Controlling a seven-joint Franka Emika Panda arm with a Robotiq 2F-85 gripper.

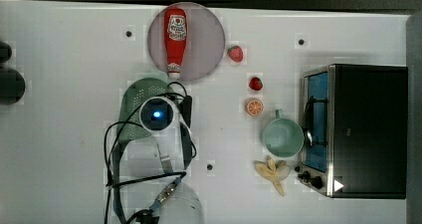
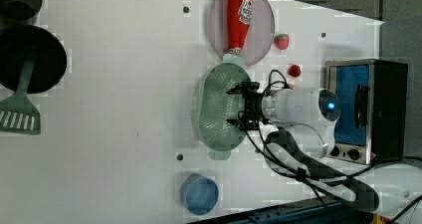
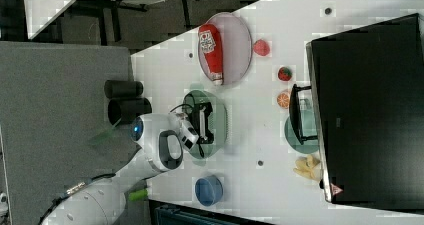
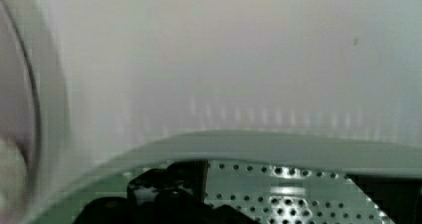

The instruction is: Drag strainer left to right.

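The gripper (image 2: 238, 106) is inside the bowl of the strainer (image 2: 216, 109), with its two fingers spread apart and holding nothing. The strainer lies on the white table (image 2: 124, 109) directly under the gripper. The plate (image 2: 263, 30) with the ketchup bottle (image 2: 238, 17) is just beside the strainer's end, and the blue cup (image 2: 199, 194) is farther away beyond the other end.

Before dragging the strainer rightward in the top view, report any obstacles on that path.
The strainer has bare table beside it at first; farther toward the top view's right stand the orange slice and teal mug.
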